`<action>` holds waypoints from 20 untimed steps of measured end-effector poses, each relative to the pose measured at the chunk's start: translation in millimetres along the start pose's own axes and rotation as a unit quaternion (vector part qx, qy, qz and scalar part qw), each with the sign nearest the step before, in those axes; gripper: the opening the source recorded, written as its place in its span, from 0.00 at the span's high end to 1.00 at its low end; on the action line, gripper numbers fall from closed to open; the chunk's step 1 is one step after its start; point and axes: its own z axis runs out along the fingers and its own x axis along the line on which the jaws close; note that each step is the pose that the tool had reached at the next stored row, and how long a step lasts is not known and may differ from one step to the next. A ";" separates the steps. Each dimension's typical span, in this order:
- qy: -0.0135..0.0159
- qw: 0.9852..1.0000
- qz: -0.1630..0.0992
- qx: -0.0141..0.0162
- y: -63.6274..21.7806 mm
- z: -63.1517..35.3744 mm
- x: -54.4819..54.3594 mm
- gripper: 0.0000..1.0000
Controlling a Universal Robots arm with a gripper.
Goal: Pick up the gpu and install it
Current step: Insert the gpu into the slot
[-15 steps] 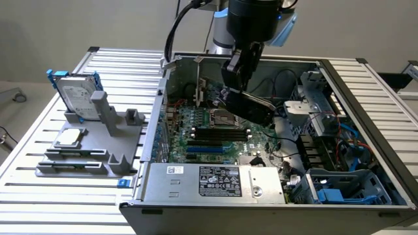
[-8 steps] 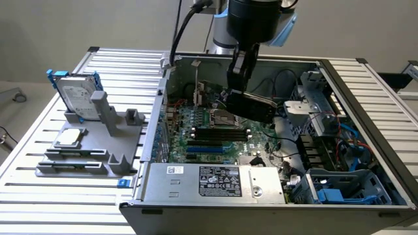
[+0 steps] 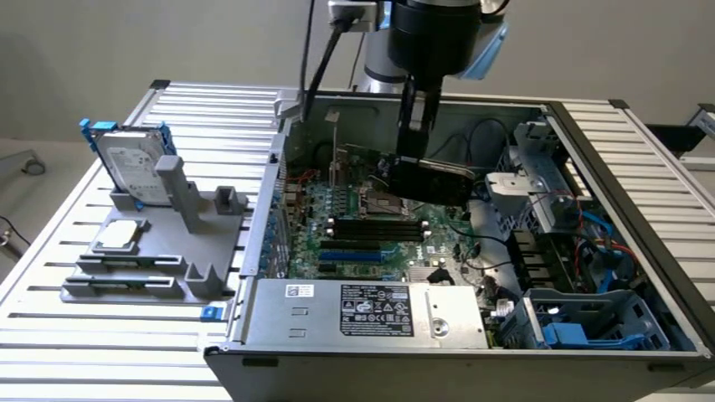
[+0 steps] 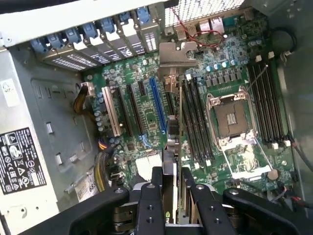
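I am holding the gpu (image 3: 434,180) clamped in my gripper (image 4: 171,183) above the motherboard (image 3: 347,222) inside the open computer case (image 3: 447,373).

Black gpu (image 3: 430,182), green motherboard (image 4: 122,76), blue slot (image 4: 155,104), grey stand (image 3: 146,268).

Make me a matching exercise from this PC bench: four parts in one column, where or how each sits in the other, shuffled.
1 gpu
2 hard drive
3 CPU chip
4 CPU socket

A flat on the grey holder
B on the motherboard, between memory slots
C clamped in the gripper above the motherboard
D upright in the grey holder

Pairs: 1-C, 2-D, 3-A, 4-B
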 end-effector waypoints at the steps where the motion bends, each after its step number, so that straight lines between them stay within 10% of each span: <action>1: 0.000 1.000 -0.009 0.001 0.0 0.5 0.0 0.73; 8: -0.003 0.998 -0.060 0.011 0.7 4.8 -2.3 0.73; 20: -0.004 0.997 -0.076 0.016 12.8 11.0 -4.8 0.73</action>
